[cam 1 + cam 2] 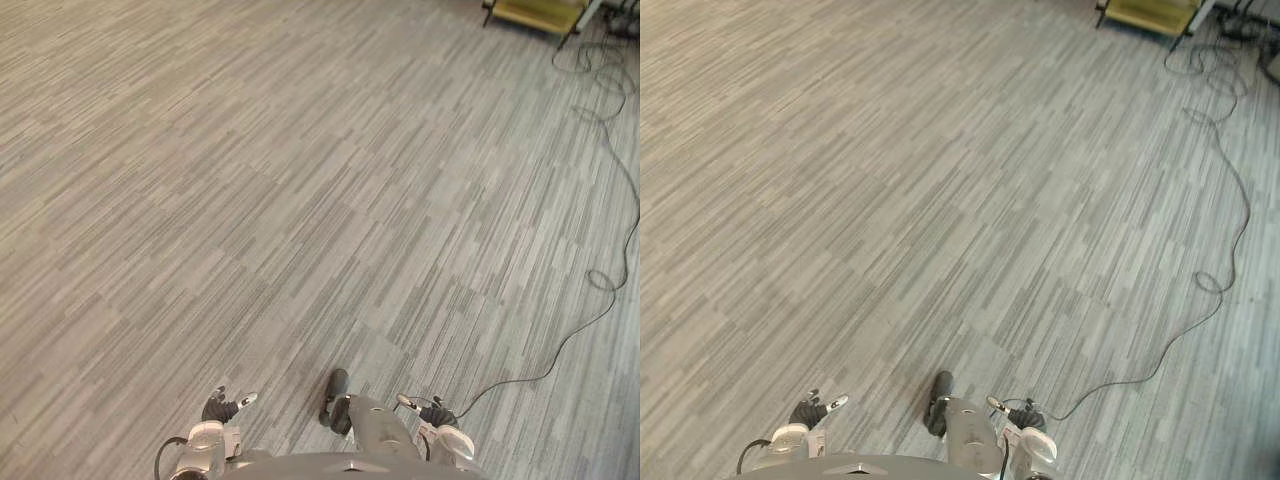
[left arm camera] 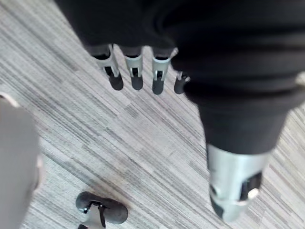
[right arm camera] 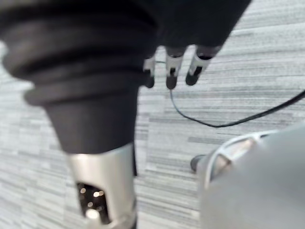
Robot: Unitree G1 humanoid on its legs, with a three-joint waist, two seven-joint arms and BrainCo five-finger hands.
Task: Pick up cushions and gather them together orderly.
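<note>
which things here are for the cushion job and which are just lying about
For the job: left hand, right hand, both open, holding nothing.
Just lying about: yellow shelf in the far right corner; carpet floor.

Looks like an office or lab-type room, indoors. Main clue: wall-to-wall commercial carpet tiles (image 1: 300, 200), grey w/ fine streaks, laid in offset blocks, covering a wide open area. At the far right edge stands a low shelf (image 1: 538, 14) w/ yellow-green top on thin dark legs, office style furniture, not home-like.
</note>
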